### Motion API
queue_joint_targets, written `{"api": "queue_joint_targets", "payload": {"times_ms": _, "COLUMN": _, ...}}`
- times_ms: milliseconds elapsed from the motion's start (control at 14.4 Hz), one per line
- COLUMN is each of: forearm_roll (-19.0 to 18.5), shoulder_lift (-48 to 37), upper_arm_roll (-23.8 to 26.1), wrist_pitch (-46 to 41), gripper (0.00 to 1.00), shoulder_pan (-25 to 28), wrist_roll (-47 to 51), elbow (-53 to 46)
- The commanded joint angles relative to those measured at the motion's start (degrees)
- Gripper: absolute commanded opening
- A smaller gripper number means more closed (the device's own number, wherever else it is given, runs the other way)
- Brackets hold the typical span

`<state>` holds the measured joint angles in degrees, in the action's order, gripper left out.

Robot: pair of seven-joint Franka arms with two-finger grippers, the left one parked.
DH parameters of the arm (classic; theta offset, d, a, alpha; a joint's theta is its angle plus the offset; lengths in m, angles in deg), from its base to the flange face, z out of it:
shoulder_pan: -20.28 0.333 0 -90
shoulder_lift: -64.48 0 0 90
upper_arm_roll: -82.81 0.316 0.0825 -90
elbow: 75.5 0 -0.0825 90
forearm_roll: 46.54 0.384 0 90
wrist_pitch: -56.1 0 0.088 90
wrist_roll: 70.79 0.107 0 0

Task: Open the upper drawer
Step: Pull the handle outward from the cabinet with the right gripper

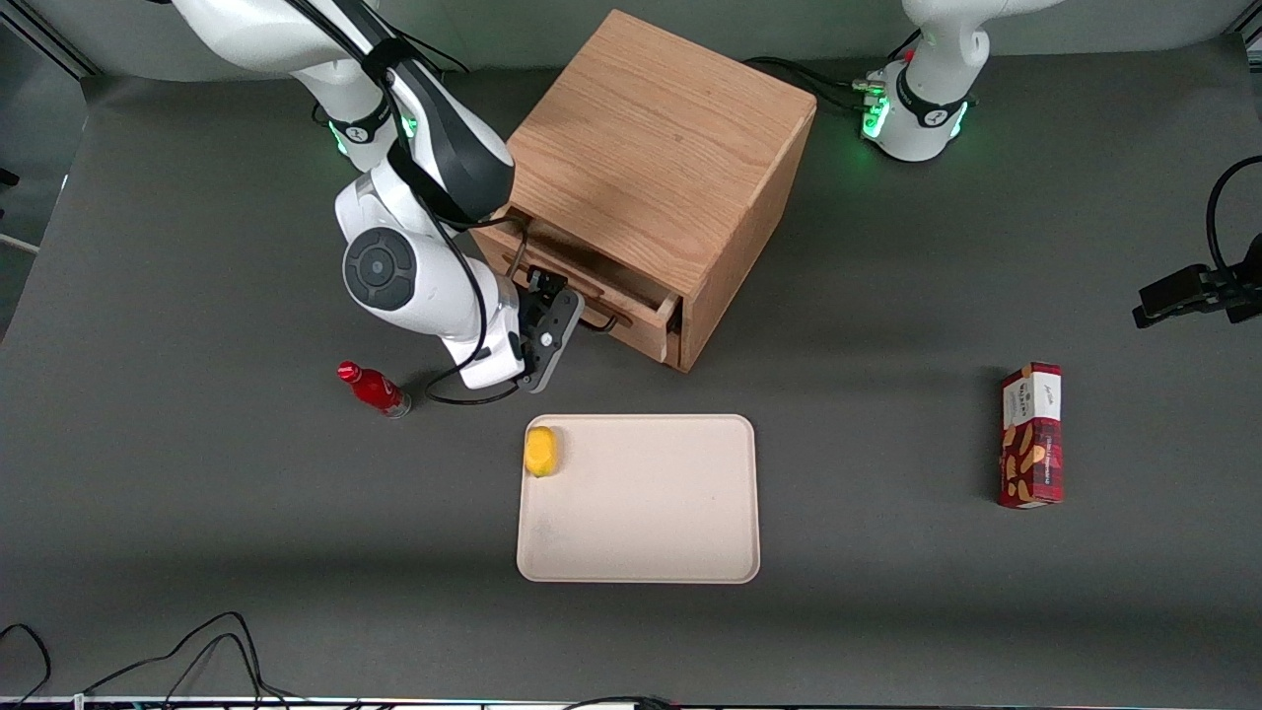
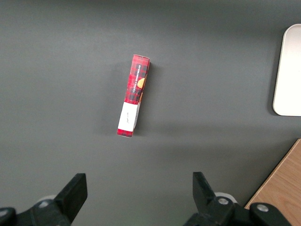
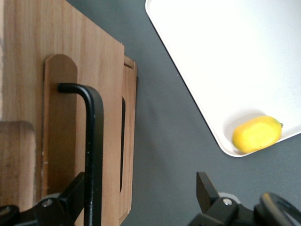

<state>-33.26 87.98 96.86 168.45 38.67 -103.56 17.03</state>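
The cube-shaped oak cabinet (image 1: 656,138) stands at the back middle of the table. Its upper drawer (image 1: 631,318) is pulled part way out, and its dark inside shows under the cabinet top. The thin black wire handle (image 1: 603,321) runs along the drawer front. My right gripper (image 1: 554,292) is at that drawer front, open. In the right wrist view the handle (image 3: 93,141) stands between the spread fingers of the gripper (image 3: 141,188), close against one fingertip (image 3: 75,190). The other fingertip (image 3: 205,188) hangs over bare table. The lower drawer is hidden in the front view.
A beige tray (image 1: 641,532) lies nearer the front camera than the cabinet, with a yellow lemon (image 1: 540,451) in its corner; both show in the right wrist view, tray (image 3: 197,70) and lemon (image 3: 257,133). A red bottle (image 1: 375,389) lies beside my wrist. A red box (image 1: 1031,434) lies toward the parked arm's end.
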Motion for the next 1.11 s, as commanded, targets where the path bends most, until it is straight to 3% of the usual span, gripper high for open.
{"api": "queue_joint_targets", "payload": {"times_ms": 0, "forearm_roll": -0.62, "shoulder_lift": 2.16, "upper_arm_roll": 0.19, "wrist_pitch": -0.55, "gripper": 1.00, "shoulder_pan": -0.89, "wrist_roll": -2.39, "elbow": -3.23}}
{"api": "queue_joint_targets", "payload": {"times_ms": 1040, "forearm_roll": -0.71, "shoulder_lift": 6.72, "upper_arm_roll": 0.19, "wrist_pitch": -6.25, "gripper": 1.00, "shoulder_pan": -4.23, "wrist_roll": -7.23, "elbow": -9.90}}
